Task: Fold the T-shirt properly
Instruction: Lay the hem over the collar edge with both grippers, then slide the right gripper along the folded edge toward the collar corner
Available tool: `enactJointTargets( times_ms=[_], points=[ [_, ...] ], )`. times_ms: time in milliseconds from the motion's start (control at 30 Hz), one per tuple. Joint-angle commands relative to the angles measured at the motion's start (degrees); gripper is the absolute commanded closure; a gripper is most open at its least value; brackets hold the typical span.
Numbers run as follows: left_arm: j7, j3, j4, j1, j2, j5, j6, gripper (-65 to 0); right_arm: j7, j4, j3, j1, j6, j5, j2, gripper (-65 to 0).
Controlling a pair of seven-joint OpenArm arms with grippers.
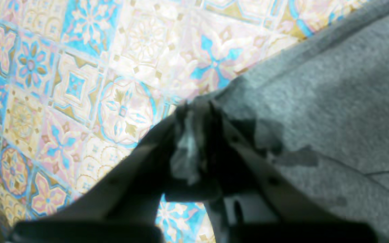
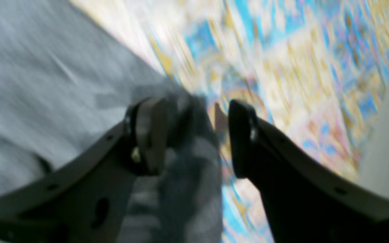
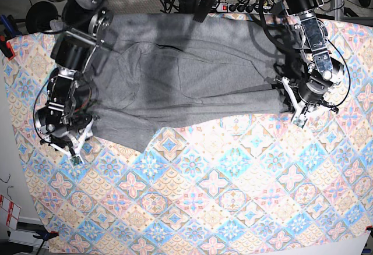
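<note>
T-shirt lies spread across the tablecloth. Left gripper pinches its edge tight. Right gripper stands parted around a blurred fold, seemingly not clamping it.

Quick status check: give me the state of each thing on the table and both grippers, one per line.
T-shirt: spread across the far half of the table, wrinkled, not yet neatly folded.
Left gripper: shut on the T-shirt's edge, fabric bunched between its fingers.
Right gripper: jaws apart at the T-shirt's edge, fabric between them; the view is blurred.
Tablecloth: flat, its near half uncovered.
</note>
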State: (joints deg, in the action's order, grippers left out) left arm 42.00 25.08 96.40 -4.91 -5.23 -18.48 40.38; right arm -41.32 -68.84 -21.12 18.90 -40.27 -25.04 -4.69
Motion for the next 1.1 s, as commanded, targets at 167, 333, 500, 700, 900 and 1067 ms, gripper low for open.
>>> enactJointTargets(
  times_ms=[167, 333, 500, 700, 900, 1067],
  points=[
    [-0.9, 0.11, 1.14, 0.64, -0.44, 0.15, -0.38, 0.0, 5.23, 7.52, -0.11, 2.51, 0.27, 0.64, -0.54, -28.5],
    [-0.9, 0.11, 1.14, 0.73, -0.44, 0.15, -0.38, 0.0, 9.8, 11.48, -1.6, 2.16, 0.93, 0.55, -0.63, -28.5],
    [-0.9, 0.11, 1.14, 0.73, -0.44, 0.06, -0.38, 0.0, 11.03, 12.79, -2.04, 2.07, 1.99, 0.38, -1.07, -28.5],
    [-0.72, 0.11, 1.14, 0.64, -0.44, 0.15, -0.38, 0.0, 11.03, 12.44, -2.04, 1.98, 2.07, 0.29, -2.65, -28.5],
    [-0.64, 0.11, 1.14, 0.56, -0.44, 0.24, -0.38, 0.0, 10.86, 10.51, -2.04, 1.98, 2.07, 0.29, -3.44, -28.5],
    [-0.64, 0.11, 1.05, 0.47, -0.44, 0.33, -0.38, 0.0, 10.77, 10.25, -2.04, 1.98, 2.16, 0.29, -3.8, -28.6]
  ],
)
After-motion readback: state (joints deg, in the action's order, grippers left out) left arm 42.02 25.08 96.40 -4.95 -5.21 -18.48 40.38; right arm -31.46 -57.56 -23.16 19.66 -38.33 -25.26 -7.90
